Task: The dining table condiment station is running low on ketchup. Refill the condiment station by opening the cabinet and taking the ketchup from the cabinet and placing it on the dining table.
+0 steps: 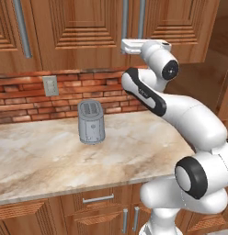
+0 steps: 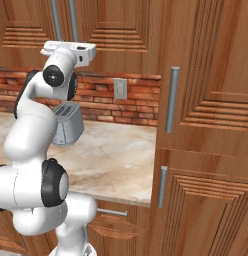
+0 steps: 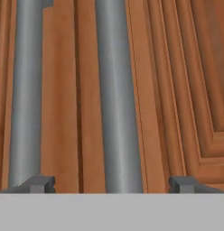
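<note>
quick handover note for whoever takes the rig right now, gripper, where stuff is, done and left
Gripper: open, empty, up at the upper wooden wall cabinet, fingertips either side of one long silver bar handle; a second handle beside it.
Cabinet doors shut.
Grey metal toaster on the marble counter.
Done: reach to handle.
Left: grip, pull door open, take the ketchup, carry it to the dining table.

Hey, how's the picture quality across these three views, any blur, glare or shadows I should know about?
Hand view: soft and blurry up close, the two vertical silver bar handles showing faint lengthwise sheen, the open hand straddling one. Left base view: even, flat lighting, the grey metal toaster casting only a faint shadow on the beige marble counter. Right base view: equally even, no glare on the carved wooden cabinet doors.
</note>
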Tool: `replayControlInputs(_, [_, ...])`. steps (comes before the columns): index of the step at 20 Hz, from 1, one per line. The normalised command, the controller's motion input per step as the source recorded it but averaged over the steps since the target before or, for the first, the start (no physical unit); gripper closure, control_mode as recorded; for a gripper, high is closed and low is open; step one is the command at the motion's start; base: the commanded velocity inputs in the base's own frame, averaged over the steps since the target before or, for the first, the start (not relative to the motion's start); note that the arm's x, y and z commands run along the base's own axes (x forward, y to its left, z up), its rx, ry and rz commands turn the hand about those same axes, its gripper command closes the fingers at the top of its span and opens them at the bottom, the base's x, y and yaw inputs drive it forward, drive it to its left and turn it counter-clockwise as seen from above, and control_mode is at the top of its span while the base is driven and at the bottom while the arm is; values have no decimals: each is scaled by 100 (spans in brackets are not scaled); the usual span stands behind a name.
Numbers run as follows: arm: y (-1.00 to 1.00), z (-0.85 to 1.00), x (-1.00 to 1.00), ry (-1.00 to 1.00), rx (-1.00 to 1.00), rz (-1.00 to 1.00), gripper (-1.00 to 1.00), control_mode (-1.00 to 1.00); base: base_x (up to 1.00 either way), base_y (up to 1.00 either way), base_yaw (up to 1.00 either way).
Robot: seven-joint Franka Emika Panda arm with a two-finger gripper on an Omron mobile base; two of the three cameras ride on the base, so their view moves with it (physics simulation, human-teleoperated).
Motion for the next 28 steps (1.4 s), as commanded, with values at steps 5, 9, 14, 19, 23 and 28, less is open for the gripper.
replayControlInputs(5, [0, 0, 27, 0, 0, 0, -100, -100, 0, 0, 0])
replayControlInputs(9, [0, 0, 19, 0, 0, 0, -100, -100, 0, 0, 0])
replayControlInputs(14, [1, 0, 31, 0, 0, 0, -100, -100, 0, 0, 0])
replayControlInputs(19, [-1, 0, 30, -1, 0, 0, -100, -100, 0, 0, 0])
replayControlInputs(23, [-17, 1, 3, -14, 0, 0, -100, -100, 0, 0, 0])
replayControlInputs(28, [-10, 0, 1, -13, 0, 0, -100, -100, 0, 0, 0])
